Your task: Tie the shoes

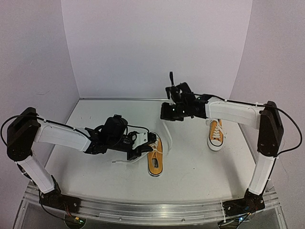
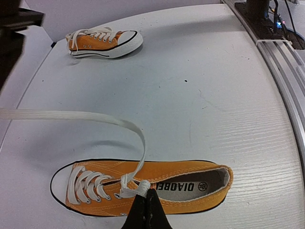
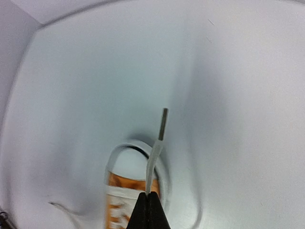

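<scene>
From above, the centre shoe (image 1: 155, 160) lies on the table (image 1: 200, 176), the right-hand shoe (image 1: 216, 134) well apart; left wrist: the left gripper (image 2: 146, 210) clamps the lacing (image 2: 128, 190) beside an insole (image 2: 209, 183) printed "QIAOBEI"; right wrist: the right gripper (image 3: 148, 210) pinches a lace end (image 3: 156, 152) above a white toe cap (image 3: 133, 164).

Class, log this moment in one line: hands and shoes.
left hand: shut on lace at centre shoe | right hand: shut on lace tip, raised | other shoe: untouched

Two orange shoes (image 1: 155, 162) (image 1: 216, 136), two robot arms (image 1: 62, 136) (image 1: 236, 112)
</scene>
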You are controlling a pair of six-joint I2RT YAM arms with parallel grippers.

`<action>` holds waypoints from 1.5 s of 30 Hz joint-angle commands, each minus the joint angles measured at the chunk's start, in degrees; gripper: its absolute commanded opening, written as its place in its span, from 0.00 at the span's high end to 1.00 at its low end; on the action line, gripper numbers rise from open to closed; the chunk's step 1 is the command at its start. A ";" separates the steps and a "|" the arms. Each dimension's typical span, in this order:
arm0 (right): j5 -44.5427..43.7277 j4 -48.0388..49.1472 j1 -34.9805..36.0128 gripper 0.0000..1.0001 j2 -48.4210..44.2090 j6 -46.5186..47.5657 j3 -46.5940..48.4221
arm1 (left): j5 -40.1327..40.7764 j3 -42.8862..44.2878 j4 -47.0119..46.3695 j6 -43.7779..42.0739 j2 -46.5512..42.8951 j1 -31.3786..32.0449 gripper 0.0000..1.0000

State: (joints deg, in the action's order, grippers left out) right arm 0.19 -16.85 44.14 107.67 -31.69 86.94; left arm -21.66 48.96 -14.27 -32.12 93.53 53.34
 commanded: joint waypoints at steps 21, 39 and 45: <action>42.28 0.43 6.68 0.75 27.81 1.64 37.40 | 7.06 -3.05 -4.16 -7.21 -5.31 4.56 1.00; 33.98 1.96 -2.83 0.42 -11.40 6.52 -12.74 | 11.39 -2.30 -7.37 -7.82 -1.46 4.55 1.00; 38.13 10.22 -2.69 0.48 -12.17 2.61 -20.73 | 13.12 -0.16 -8.69 -8.05 2.23 4.51 1.00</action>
State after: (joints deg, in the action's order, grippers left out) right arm 35.85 -13.15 41.52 95.21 -26.92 70.03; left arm -10.66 45.76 -19.87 -39.29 93.47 57.71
